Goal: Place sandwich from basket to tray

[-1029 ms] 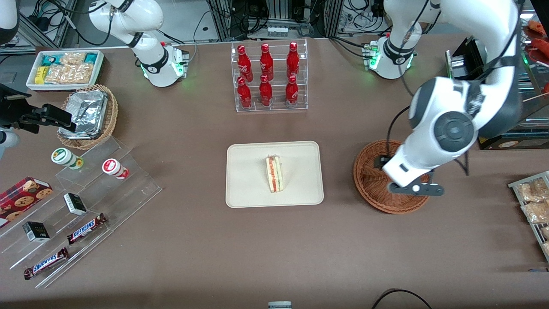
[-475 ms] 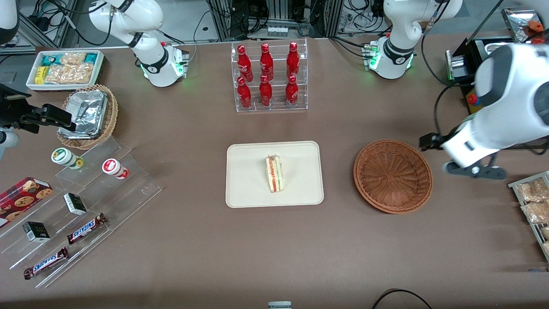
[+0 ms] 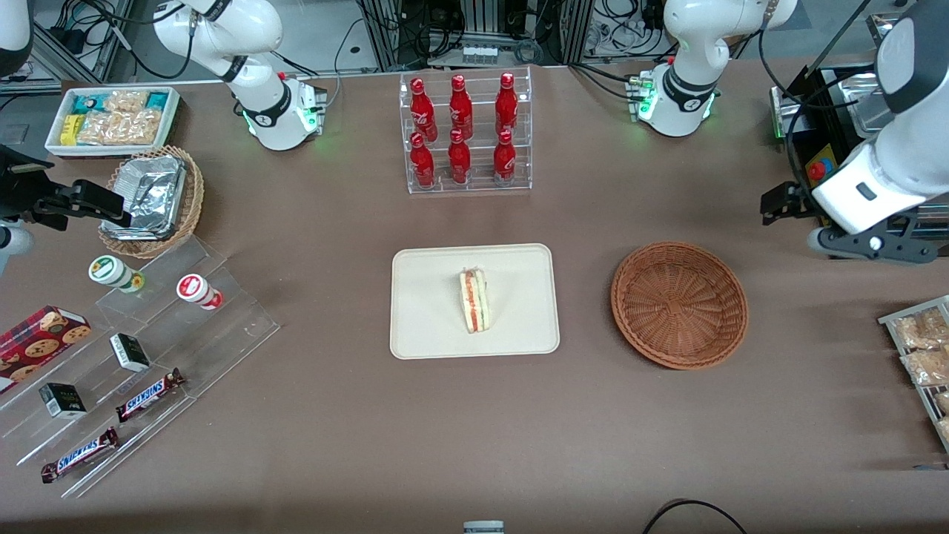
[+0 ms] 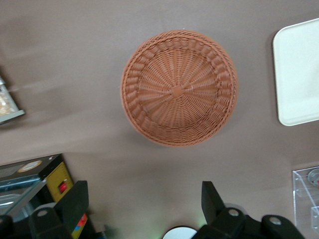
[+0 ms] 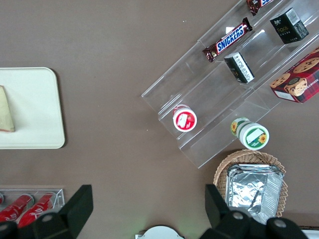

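A crinkly silver foil container [image 3: 152,194] sits in a pale woven basket [image 3: 189,200], at about 9 o'clock from the tray, toward the parked arm's end of the table. Candy bars [image 3: 148,394] lie on clear plastic steps [image 3: 159,326] nearer to the front camera.

Six shiny red bottles [image 3: 461,133] stand in a clear rack [image 3: 467,185] at 12 o'clock from the tray.

The tray [image 3: 430,311] is flat, cream and smooth, a rectangle with round corners and a low rim. The sandwich [image 3: 474,300] lies on it near the middle. It is a small white bread wedge with red, orange and green stripes along its cut side.

At 3 o'clock from the tray, apart from it, is the basket [image 3: 679,304]. It is round, shallow and reddish-brown, woven in bumpy rings, with nothing in it.

The gripper [image 4: 144,204] hangs high above the bare brown table, at about 2 o'clock from the basket, toward the working arm's end. Its two dark fingers [image 4: 74,204] are spread wide apart and hold nothing.
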You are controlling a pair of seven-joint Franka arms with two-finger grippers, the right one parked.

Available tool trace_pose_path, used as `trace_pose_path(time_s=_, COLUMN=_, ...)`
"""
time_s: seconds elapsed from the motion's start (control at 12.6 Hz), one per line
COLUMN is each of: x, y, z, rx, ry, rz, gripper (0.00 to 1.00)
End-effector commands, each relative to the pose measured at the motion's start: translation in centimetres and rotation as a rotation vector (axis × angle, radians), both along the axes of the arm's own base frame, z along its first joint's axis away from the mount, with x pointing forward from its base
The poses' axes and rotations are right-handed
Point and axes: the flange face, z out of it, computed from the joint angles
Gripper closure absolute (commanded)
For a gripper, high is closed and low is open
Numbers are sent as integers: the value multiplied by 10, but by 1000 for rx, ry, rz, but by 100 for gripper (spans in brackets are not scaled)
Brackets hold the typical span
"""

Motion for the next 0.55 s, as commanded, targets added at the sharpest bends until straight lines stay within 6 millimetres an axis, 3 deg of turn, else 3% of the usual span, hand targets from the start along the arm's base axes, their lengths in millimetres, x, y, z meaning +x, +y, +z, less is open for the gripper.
trace_pose_path(time_s=0.0, x=-15, y=6, z=20, rx=24, ry=-7, rz=-16, gripper=0)
trace_pose_path(time_s=0.47, x=-24, y=17, z=41, rx=15, ry=-27, rz=11, gripper=0)
